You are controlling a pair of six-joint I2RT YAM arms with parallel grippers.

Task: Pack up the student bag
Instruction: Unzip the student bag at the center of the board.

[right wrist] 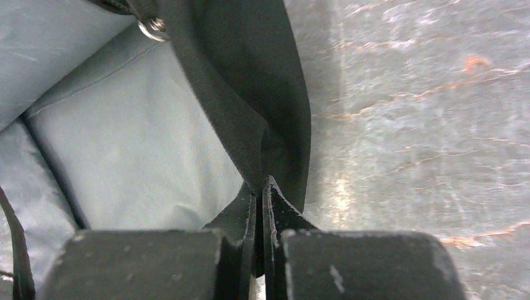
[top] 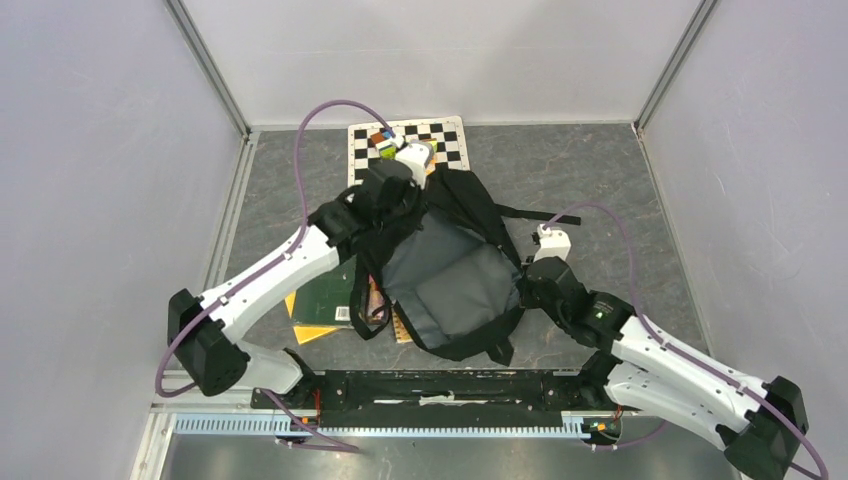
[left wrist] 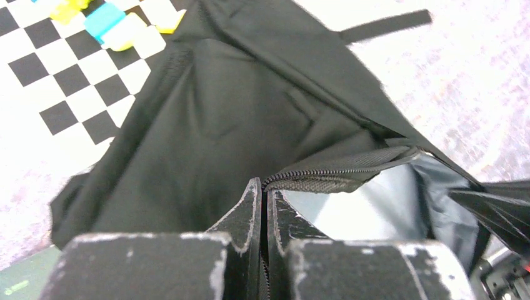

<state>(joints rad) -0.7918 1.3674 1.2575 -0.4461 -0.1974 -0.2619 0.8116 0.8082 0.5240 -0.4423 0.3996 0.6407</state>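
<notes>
Student bag (top: 450,270): lying open mid-counter (top: 600,180), grey lining showing, overlapping notebooks (top: 325,300) at its left.
Left end effector (left wrist: 262,190): fingers pinching together on the bag's zipped rim.
Right end effector (right wrist: 261,187): fingers clamping together on the bag's black edge fabric.

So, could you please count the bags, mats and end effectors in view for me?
Bag: 1
Mat: 1
End effectors: 2, the left end effector and right end effector, both shut on the bag
Total: 4
</notes>
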